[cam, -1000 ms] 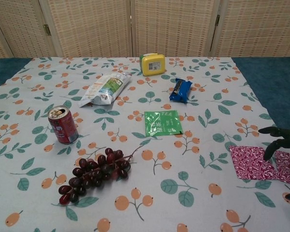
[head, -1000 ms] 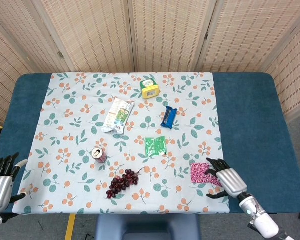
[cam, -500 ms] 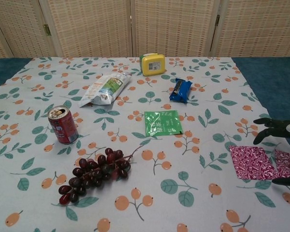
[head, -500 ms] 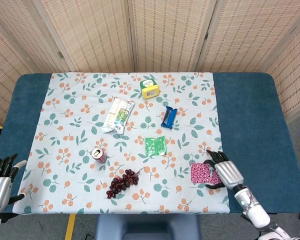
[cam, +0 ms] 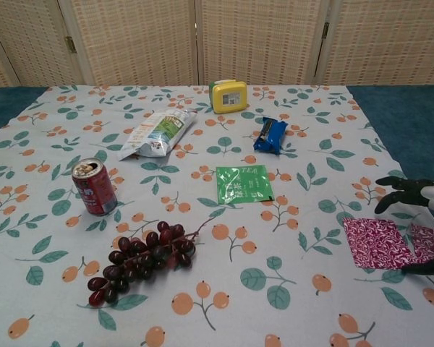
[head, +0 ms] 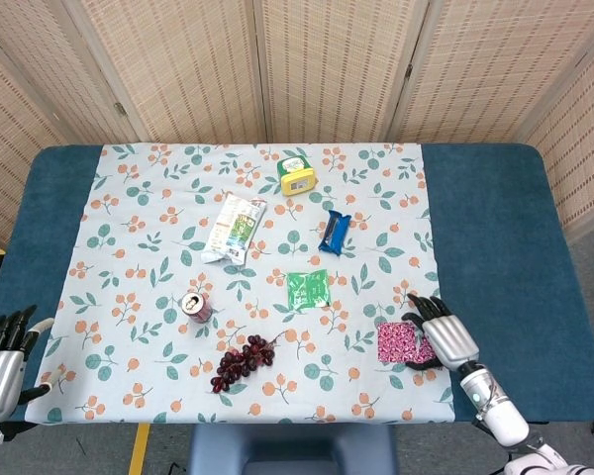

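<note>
Down at table level, spread-fingered and holding nothing, the right robot hand (head: 442,338) sits over the right edge of the pink patterned packet (head: 400,342), which lies flat near the tabletop's front edge; left robot hand (head: 2,358) idles open, well apart.

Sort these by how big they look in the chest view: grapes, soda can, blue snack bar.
1. grapes
2. soda can
3. blue snack bar, though it lies farther from the camera, so its true size is unsure.
</note>
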You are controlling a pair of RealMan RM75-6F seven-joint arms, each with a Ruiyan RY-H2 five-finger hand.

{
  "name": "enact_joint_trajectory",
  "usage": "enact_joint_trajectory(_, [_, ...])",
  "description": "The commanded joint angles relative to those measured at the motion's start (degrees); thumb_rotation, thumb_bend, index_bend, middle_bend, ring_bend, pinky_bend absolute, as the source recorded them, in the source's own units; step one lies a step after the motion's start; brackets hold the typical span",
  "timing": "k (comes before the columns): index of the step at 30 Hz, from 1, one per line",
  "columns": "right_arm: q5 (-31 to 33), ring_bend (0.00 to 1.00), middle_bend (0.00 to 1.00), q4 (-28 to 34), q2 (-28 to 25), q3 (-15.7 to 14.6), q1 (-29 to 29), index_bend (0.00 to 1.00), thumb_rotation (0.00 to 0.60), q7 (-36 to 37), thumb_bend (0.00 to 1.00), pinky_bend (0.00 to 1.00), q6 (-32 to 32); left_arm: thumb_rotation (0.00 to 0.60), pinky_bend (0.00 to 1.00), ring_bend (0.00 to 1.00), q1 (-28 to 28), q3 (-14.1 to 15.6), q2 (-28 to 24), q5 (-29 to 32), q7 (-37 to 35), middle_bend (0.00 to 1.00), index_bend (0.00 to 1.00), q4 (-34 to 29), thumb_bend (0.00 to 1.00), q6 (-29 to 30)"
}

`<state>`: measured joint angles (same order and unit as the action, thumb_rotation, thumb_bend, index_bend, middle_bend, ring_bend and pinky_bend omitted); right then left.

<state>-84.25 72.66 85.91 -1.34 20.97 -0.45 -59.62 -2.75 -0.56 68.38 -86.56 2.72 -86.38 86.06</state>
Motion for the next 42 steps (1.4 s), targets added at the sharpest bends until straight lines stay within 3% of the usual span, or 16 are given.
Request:
enact_joint_trajectory(1, [0.1, 0.0, 0.03, -0.6, 0.5, 0.2, 0.2, 0.23, 0.448, 0.0, 0.15, 0.0, 0.1, 0.6, 0.0, 0.08, 0.0, 0.0, 0.0, 0.0, -0.1, 0.07, 0.22, 0.1, 0.27, -0.1])
enact_joint_trajectory(42, [6.1, 0.0, 0.03, -11.6, 5.8, 7.1, 8.0, 0.23, 0.448, 2.0, 0.15, 0.0, 6.9, 0.6, 0.0, 0.09, -0.1, -0.3, 0.9, 1.4, 0.0, 0.07, 0.23, 1.6, 0.27, -1.5])
